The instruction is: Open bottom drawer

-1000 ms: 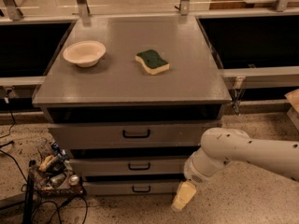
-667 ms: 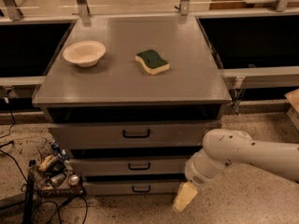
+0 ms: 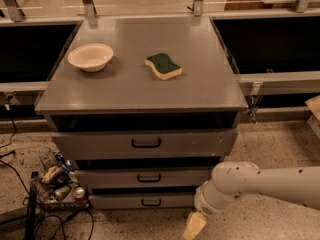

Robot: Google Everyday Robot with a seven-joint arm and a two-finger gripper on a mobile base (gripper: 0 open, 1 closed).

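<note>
The bottom drawer [image 3: 135,201] is the lowest, slimmest grey front of the cabinet, with a small black bar handle [image 3: 151,202]. It sits flush under the mid-sized drawer [image 3: 145,178] and the tall top drawer [image 3: 145,144]. My white arm [image 3: 260,184] comes in from the right, low over the floor. My gripper [image 3: 194,226] hangs in front of the cabinet's lower right corner, to the right of and below the bottom drawer's handle, apart from it.
A cream bowl [image 3: 90,57] and a green-and-yellow sponge [image 3: 163,66] lie on the cabinet top [image 3: 200,84]. A pile of small junk and black cables [image 3: 55,184] lies on the floor to the cabinet's left. Dark recesses flank the cabinet.
My arm and gripper have moved lower. The drawers have not moved.
</note>
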